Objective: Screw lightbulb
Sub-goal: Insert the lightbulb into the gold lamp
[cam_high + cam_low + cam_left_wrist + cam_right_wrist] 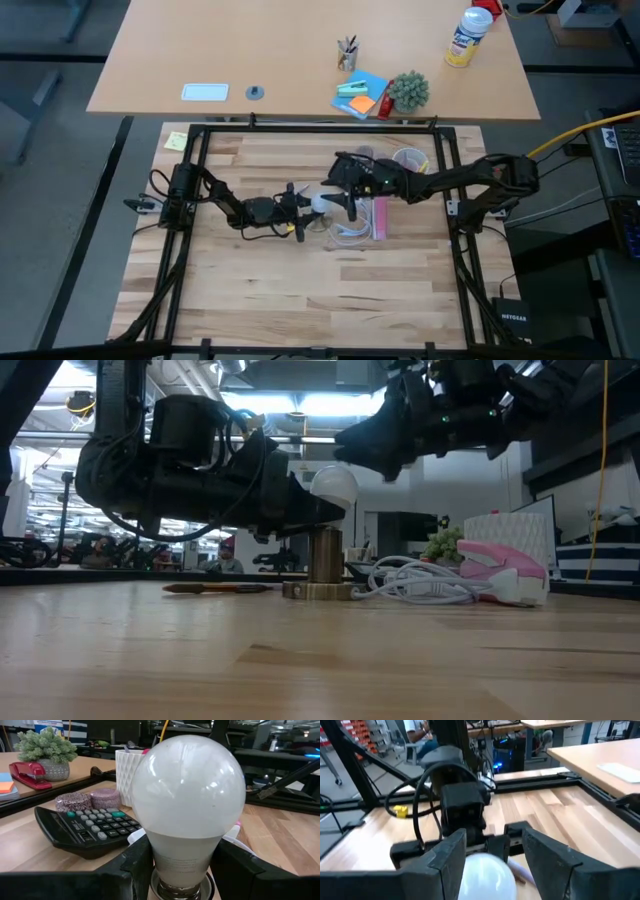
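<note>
The frosted-white lightbulb (333, 484) stands upright over a brass-coloured socket (325, 555) on a round foot in the middle of the table. It fills the left wrist view (187, 795). My left gripper (303, 205) comes in level from the table's left and is shut on the bulb. My right gripper (388, 452) hovers open just above and to the right of the bulb. In the right wrist view its fingers (447, 857) stand on either side of the bulb's dome (485, 875) without touching it. My left gripper pinches the bulb's tapered neck (182, 857), just above the screw base, between its two fingers (135, 867). The fingers come level from the table's left. The bulb stands upright with its dome up and its silvery base (180, 890) down at the socket's top.
A looped white cord (420, 585) and a pink-and-white object (500, 570) lie right of the socket. A white faceted cup (505, 525) stands behind them. A black calculator (85, 825) and two tape rolls (90, 800) lie nearby. A pen (215, 588) lies left of the socket.
</note>
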